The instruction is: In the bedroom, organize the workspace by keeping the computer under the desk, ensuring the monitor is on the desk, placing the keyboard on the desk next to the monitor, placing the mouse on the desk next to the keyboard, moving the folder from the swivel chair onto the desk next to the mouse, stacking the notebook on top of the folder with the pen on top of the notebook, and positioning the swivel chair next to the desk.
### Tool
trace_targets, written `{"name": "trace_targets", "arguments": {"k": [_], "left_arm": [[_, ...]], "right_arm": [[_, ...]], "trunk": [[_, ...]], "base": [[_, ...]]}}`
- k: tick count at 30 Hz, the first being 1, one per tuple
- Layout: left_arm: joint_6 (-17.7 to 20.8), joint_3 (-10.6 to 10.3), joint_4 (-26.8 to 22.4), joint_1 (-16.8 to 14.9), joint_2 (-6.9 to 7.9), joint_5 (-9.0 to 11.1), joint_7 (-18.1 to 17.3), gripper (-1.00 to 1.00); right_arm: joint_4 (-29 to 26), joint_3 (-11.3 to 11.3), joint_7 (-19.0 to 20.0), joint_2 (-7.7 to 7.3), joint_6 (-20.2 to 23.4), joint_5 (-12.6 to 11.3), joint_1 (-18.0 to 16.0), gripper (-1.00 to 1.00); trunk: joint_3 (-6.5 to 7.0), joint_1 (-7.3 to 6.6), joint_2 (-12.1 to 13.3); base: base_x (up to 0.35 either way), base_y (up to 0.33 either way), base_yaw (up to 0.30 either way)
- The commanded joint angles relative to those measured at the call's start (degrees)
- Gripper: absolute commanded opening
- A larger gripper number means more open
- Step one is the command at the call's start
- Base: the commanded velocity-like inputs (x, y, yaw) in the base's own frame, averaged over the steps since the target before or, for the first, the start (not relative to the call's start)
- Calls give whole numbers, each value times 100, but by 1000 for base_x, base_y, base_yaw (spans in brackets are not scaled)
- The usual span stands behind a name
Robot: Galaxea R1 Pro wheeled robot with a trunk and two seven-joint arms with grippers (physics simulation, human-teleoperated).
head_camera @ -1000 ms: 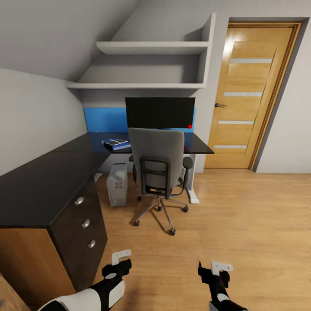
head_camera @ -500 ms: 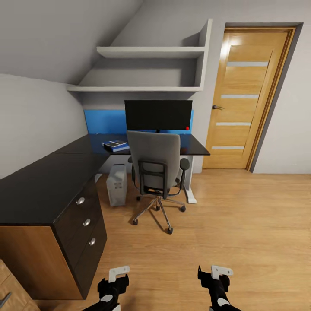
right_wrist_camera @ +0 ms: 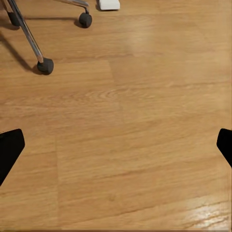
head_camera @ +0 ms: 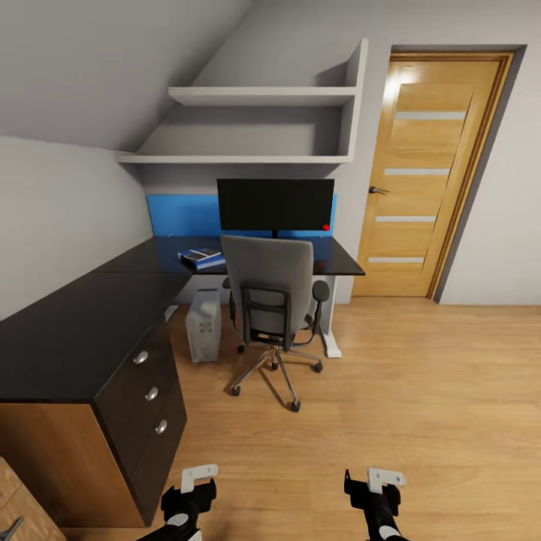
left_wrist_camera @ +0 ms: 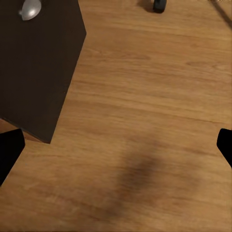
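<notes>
The robot stands back on the light wood plank floor (head_camera: 421, 391), facing the L-shaped desk with the glossy black top (head_camera: 90, 315) and bright blue back panel (head_camera: 180, 214). The wide black flat-screen monitor (head_camera: 276, 204) sits on the desk with a tiny red light at its lower corner, and the small silver-grey tower computer (head_camera: 204, 325) stands under the desk beside a white leg. The grey upholstered swivel chair with black armrests (head_camera: 272, 289) is drawn up to the desk, its back to the robot. On the desk left of the chair lies the flat bright blue folder (head_camera: 207, 261) with the thin dark notebook (head_camera: 200, 255) on top; the pen, keyboard and mouse cannot be made out from here.

Both arms hang low and empty. The left gripper (head_camera: 191, 488) has its jaws spread wide over bare floor beside the black three-drawer unit with silver knobs (head_camera: 150, 393), and the right gripper (head_camera: 376, 485) is likewise parted, nothing between the fingers, a chair castor (right_wrist_camera: 45, 66) ahead of it.

The chair should roll easily on its castors – a push at the tall backrest or an armrest looks the safest hold – though it may swivel if pushed off-centre
</notes>
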Motion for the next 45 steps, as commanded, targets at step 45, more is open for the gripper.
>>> {"name": "trace_targets", "arguments": {"k": [45], "left_arm": [[454,-46,2,1316,639,44,-582,100]], "right_arm": [[33,-42,-12,-16,4,21,1327,100]], "trunk": [[803,-990,1804]], "base": [[0,0,0]]}}
